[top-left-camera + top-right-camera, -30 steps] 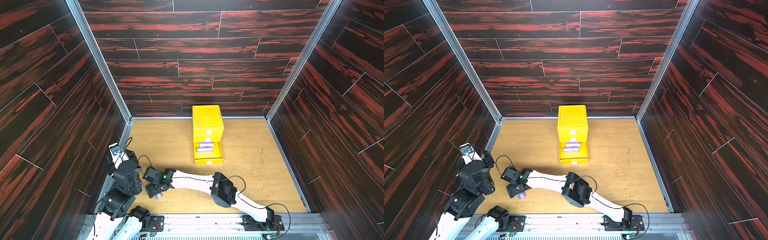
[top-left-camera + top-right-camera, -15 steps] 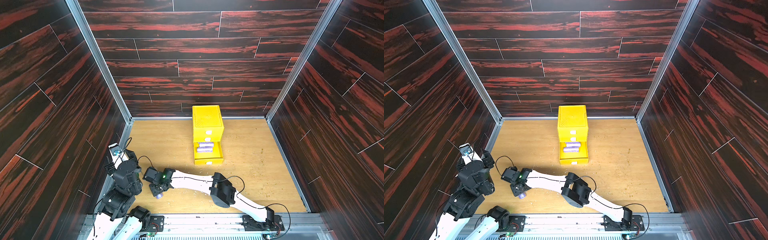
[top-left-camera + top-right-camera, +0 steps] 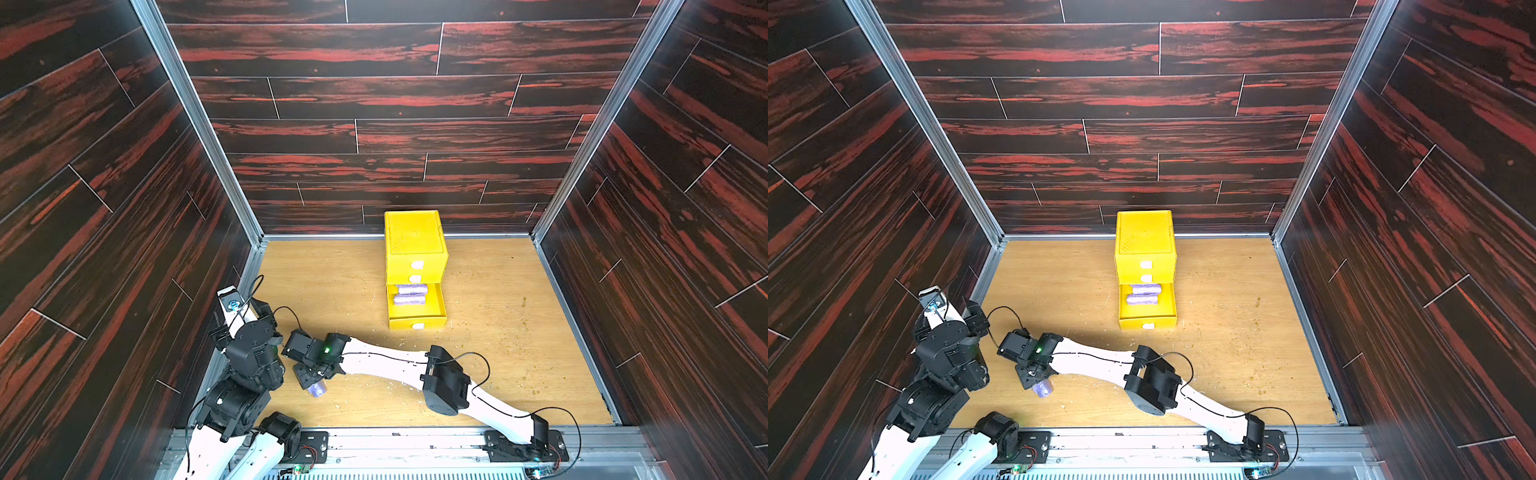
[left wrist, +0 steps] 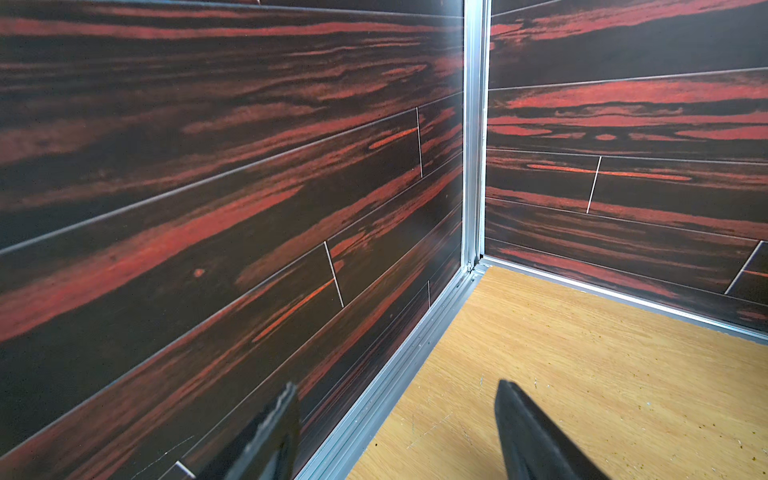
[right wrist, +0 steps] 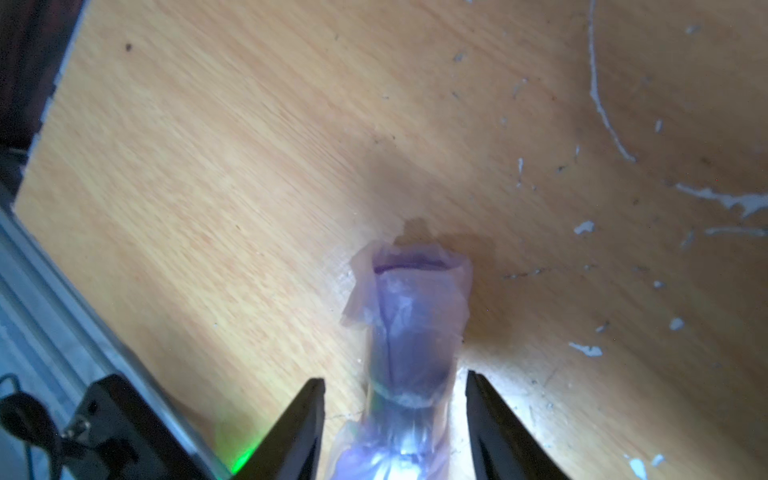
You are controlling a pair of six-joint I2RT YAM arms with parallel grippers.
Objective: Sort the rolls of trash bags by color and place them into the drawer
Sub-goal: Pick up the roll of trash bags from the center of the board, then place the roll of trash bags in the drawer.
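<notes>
Right tool [image 5: 394, 377] straddles purple roll [image 5: 411, 316], end cropped.

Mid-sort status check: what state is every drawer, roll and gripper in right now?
Top drawer: shut.
Middle drawer: shut.
Bottom drawer: pulled open, holding two purple rolls side by side.
Loose purple roll: lying on the table.
Right gripper: open, jaws either side of that roll, not clamped.
Left gripper: open, empty.

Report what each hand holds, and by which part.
Nothing is held. The right hand straddles a lilac roll without clamping it: a gap shows at each side. The left hand is open and empty.
</notes>
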